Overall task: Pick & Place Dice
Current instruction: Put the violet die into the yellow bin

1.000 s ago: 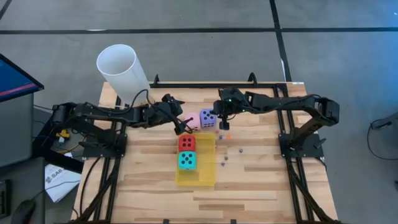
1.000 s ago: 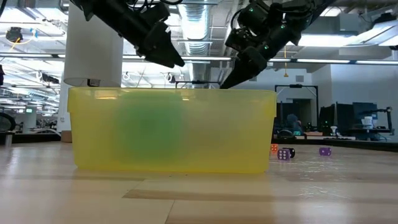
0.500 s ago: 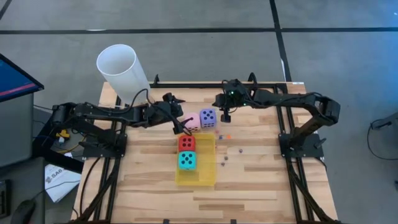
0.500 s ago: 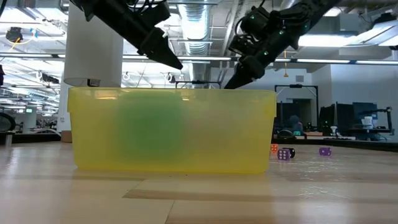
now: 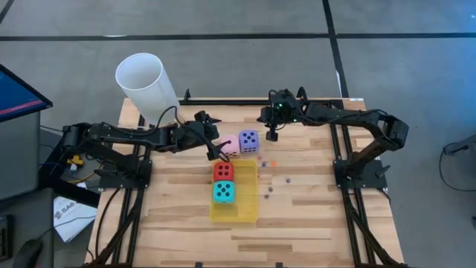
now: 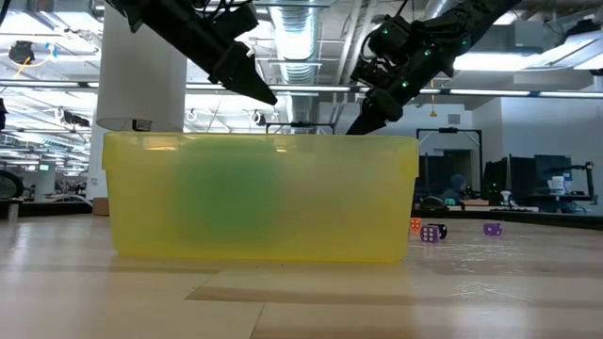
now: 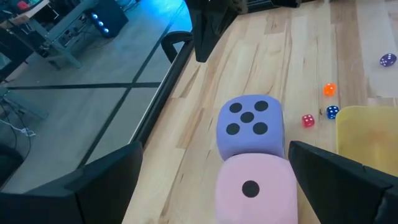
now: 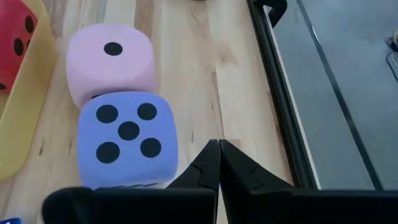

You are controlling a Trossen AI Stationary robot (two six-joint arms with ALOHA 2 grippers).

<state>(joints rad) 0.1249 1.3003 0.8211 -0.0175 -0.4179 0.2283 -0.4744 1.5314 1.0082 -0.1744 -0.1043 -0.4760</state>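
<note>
The pink die [image 5: 231,144] and the purple die [image 5: 249,139] sit side by side on the table, just beyond the yellow tray [image 5: 245,212]. The red die [image 5: 223,171] and cyan die [image 5: 224,192] rest inside the tray. My left gripper [image 5: 216,153] hovers open by the pink die's left side; its wrist view shows the pink die [image 7: 255,186] ahead between the spread fingers, untouched. My right gripper [image 5: 271,135] is shut and hangs off the purple die's [image 8: 127,140] far right side, clear of it. Tiny dice [image 7: 308,120] lie right of the tray.
A tall white cylinder [image 5: 147,85] stands at the table's far left corner. Tiny dice [image 6: 431,233] are scattered on the wood right of the tray. The table's dark frame rail [image 8: 280,93] runs close behind the right gripper. Bare wood lies on the near side.
My right gripper has drawn back from beside the purple die toward the table's far edge and risen a little, staying shut. The dice have kept their places.
</note>
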